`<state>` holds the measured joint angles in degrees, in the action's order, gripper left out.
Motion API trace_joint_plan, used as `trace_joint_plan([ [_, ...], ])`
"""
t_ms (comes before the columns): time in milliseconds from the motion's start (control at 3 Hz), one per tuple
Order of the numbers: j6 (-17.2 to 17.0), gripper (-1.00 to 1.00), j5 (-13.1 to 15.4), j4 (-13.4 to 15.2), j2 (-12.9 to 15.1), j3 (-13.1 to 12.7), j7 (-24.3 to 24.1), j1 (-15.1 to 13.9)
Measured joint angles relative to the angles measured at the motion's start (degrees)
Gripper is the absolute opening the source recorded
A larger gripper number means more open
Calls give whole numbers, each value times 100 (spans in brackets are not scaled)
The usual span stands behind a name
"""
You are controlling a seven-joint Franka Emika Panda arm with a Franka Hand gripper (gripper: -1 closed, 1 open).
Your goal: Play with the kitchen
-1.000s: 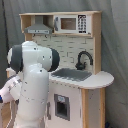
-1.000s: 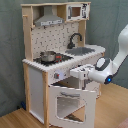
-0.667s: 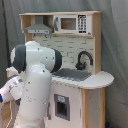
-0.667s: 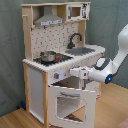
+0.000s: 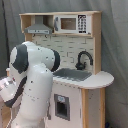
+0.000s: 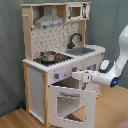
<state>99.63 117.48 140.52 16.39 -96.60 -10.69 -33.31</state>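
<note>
The kitchen [image 6: 55,60] stands against a grey curtain in both exterior views. In the second exterior view, from left to right: a grey hood [image 6: 49,21] above, a small pot [image 6: 48,56] on the hob, a black faucet [image 6: 75,38] over the sink [image 6: 84,50]. The oven door [image 6: 70,103] hangs open below the knobs [image 6: 60,76]. The gripper [image 6: 75,75] sits close in front of the knob panel; whether it is open or closed cannot be told. Judgement: play is underway, door opened, knobs and pot apparently still to handle.
</note>
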Motion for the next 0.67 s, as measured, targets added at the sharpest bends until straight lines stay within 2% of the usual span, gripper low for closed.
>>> trace_joint_plan([
  [333,-491,100,-130,-29,0,-192,-59,226],
  [667,-897,100,-310,-104,-1,-589,-49,226],
])
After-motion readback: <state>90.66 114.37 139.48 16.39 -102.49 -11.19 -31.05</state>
